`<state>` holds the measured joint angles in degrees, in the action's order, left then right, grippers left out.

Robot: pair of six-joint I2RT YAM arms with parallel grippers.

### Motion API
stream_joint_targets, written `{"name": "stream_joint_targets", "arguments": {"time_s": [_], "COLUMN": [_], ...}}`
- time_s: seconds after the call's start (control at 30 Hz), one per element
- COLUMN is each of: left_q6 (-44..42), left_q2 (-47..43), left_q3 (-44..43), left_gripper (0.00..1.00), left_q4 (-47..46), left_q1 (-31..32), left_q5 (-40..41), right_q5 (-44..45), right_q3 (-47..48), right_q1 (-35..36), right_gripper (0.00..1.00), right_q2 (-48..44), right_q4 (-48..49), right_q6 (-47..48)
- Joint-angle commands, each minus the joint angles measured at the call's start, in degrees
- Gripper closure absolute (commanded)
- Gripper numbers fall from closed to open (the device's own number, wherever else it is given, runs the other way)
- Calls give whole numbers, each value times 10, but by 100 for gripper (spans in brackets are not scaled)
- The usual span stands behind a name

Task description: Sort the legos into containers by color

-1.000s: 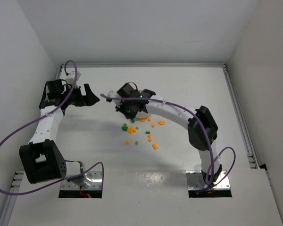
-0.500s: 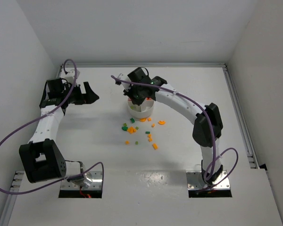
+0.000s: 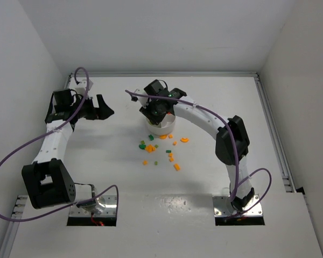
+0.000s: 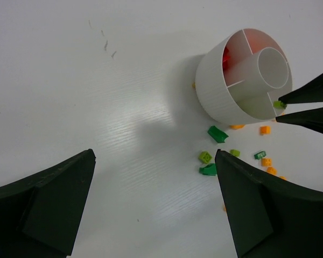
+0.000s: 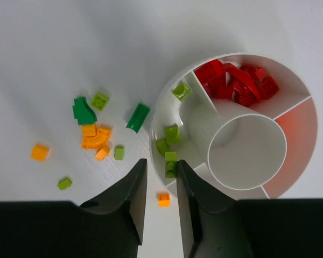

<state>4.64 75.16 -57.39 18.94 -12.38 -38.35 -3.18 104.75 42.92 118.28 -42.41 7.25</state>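
Quick status from my end: I'd call this sort maybe half done. The red legos (image 5: 234, 80) all look to be home in one wedge of the dish (image 4: 220, 86), and I can't spot any red out on the table (image 4: 97, 80). The second wedge (image 5: 191, 155), right next to the reds, has a handful of lime green bricks (image 5: 171, 133), plus one lime piece (image 5: 180, 90) perched up by the divider. The central cup (image 5: 247, 150) is bare, and the far wedge (image 5: 299, 145) looks empty too, just tinted pink. So orange hasn't been started as far as I can see. The orange bricks (image 5: 94, 137) are all loose on the table just beside the dish, mixed with a few dark green pieces (image 5: 83, 110) and small lime bits (image 5: 100, 100), and the overhead view shows more orange scattered further out. The right gripper (image 5: 160, 164) hangs over the second wedge with its jaws narrow, and there's a little green brick (image 4: 280, 104) right at the tips. Honestly, I can't tell if it's pinched or already lying in the dish. The left gripper (image 3: 104, 107) is parked well off to the side, jaws wide, holding nothing.
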Motion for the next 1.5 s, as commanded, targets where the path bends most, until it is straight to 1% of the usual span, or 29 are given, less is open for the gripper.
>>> {"name": "stream_joint_targets", "arguments": {"time_s": [0.0,0.03,0.17,0.27,0.3,0.37,0.43,0.47,0.5,0.57,0.6,0.63,0.73,0.77,0.83,0.87,0.93,1.17,1.3,1.33,1.37,1.47], "left_q6": [-27,-32,-51,-57,-62,-68,-90,-97,-110,-117,-117,-117,-112,-111,-106,-106,-101,-96,-96,-96,-96,-96], "left_q2": [-12,-12,-12,-12,-12,-17,-23,-30,-30,-46,-46,-46,-46,-46,-39,-39,-39,-39,-44,-44,-44,-44], "left_q3": [-17,-11,-5,-5,-5,-5,0,0,5,12,17,18,18,18,18,18,18,12,18,18,18,18], "left_gripper": [0,0,0,0,0,0,0,0,0,0,0,0,0,0,0,0,0,0,0,0,0,0], "left_q4": [-3,-3,7,21,21,21,32,40,45,45,45,45,45,45,45,45,45,45,45,45,45,45], "left_q1": [9,9,9,14,20,20,29,38,43,48,48,48,53,54,54,54,54,54,54,54,54,54], "left_q5": [-40,-45,-53,-47,-42,-51,-58,-47,-39,-27,-27,-27,-27,-32,-32,-32,-32,-15,-9,-9,-9,-4], "right_q5": [-2,3,8,14,19,11,-23,-37,-67,-96,-130,-153,-194,-206,-199,-167,-130,-70,-40,-40,-32,-26], "right_q3": [31,31,14,-5,-5,-5,-23,-40,-86,-142,-192,-210,-253,-260,-289,-312,-324,-318,-313,-307,-307,-307], "right_q1": [-2,-2,-2,-2,-2,-2,-2,-2,4,16,16,22,27,40,54,71,91,122,127,132,132,132], "right_gripper": [70,68,68,64,64,69,73,74,74,75,75,75,73,73,72,72,69,67,61,57,55,55], "right_q2": [-8,-8,-21,-30,-30,-30,-53,-66,-82,-131,-144,-158,-158,-149,-142,-142,-137,-95,-70,-70,-64,-58], "right_q4": [5,5,11,27,27,22,15,15,15,21,29,30,15,15,43,60,83,111,122,122,122,127], "right_q6": [0,0,0,0,0,0,23,34,49,92,100,106,106,98,89,80,73,49,49,49,49,49]}}
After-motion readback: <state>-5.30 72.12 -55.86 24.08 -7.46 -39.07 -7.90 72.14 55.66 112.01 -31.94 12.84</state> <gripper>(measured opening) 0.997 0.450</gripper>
